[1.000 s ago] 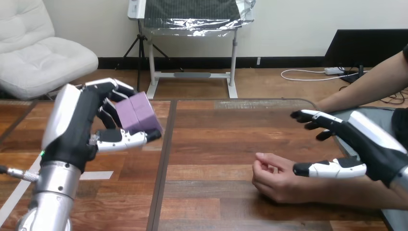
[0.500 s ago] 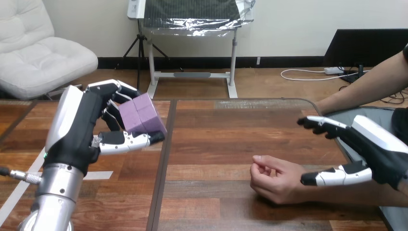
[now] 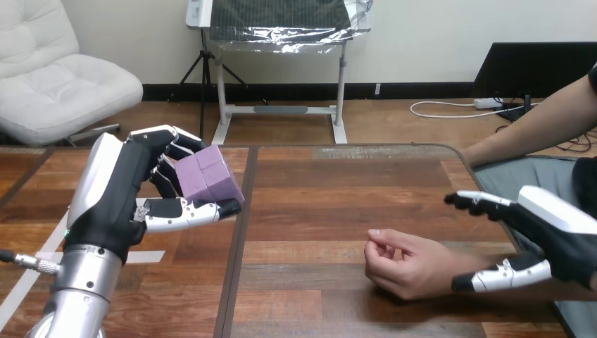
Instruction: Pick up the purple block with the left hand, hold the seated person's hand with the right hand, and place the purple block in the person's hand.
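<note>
The right hand (image 3: 563,236) has drawn back, fingers spread, by the person's hand (image 3: 408,267); left hand (image 3: 116,190) grips one purple block (image 3: 208,179).

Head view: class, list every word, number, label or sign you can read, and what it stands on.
No text can be read. The purple block in the left robot hand has plain faces; the right robot hand, the person's hand and the table bear no readable marks.
</note>
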Robot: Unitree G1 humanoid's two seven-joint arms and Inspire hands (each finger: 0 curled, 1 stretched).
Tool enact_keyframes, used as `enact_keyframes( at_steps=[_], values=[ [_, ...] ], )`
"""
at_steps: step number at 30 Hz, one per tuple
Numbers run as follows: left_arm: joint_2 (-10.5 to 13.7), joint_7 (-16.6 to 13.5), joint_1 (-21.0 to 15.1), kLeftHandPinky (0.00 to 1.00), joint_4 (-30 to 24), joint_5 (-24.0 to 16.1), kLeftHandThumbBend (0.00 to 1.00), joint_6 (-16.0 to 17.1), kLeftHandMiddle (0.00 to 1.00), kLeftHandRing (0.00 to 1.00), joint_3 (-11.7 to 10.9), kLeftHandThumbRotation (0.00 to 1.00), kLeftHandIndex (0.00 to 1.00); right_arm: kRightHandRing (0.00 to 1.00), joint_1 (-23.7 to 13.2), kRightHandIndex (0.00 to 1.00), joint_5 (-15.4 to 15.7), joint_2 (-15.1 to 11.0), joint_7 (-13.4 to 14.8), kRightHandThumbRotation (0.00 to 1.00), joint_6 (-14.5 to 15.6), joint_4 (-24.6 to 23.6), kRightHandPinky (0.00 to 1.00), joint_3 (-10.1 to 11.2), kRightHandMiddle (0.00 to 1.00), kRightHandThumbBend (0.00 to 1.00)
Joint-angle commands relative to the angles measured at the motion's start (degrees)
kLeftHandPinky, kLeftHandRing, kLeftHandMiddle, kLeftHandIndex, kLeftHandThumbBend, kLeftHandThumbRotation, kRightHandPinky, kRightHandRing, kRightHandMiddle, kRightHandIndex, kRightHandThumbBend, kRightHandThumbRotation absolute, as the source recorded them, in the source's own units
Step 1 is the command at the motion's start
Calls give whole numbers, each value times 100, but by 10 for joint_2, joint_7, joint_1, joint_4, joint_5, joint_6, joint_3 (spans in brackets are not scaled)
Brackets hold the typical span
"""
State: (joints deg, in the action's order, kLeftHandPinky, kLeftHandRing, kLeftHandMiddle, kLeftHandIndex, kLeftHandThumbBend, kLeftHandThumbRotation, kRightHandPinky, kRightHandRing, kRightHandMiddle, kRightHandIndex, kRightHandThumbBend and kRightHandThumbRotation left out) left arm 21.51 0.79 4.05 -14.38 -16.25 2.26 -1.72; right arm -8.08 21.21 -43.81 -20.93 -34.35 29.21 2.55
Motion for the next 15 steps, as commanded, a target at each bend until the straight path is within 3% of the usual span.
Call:
enact_keyframes(
  at_steps=[1,15],
  values=[
    [-4,-2,-23,30,-25,7,58,13,41,36,-16,0,45,87,-49,90,7,-29,5,45,-12,5,85,-9,89,96],
    [-5,-1,-25,30,-23,8,58,19,41,36,-19,0,44,87,-49,90,14,-51,-19,36,-5,12,87,-26,88,100]
  ],
)
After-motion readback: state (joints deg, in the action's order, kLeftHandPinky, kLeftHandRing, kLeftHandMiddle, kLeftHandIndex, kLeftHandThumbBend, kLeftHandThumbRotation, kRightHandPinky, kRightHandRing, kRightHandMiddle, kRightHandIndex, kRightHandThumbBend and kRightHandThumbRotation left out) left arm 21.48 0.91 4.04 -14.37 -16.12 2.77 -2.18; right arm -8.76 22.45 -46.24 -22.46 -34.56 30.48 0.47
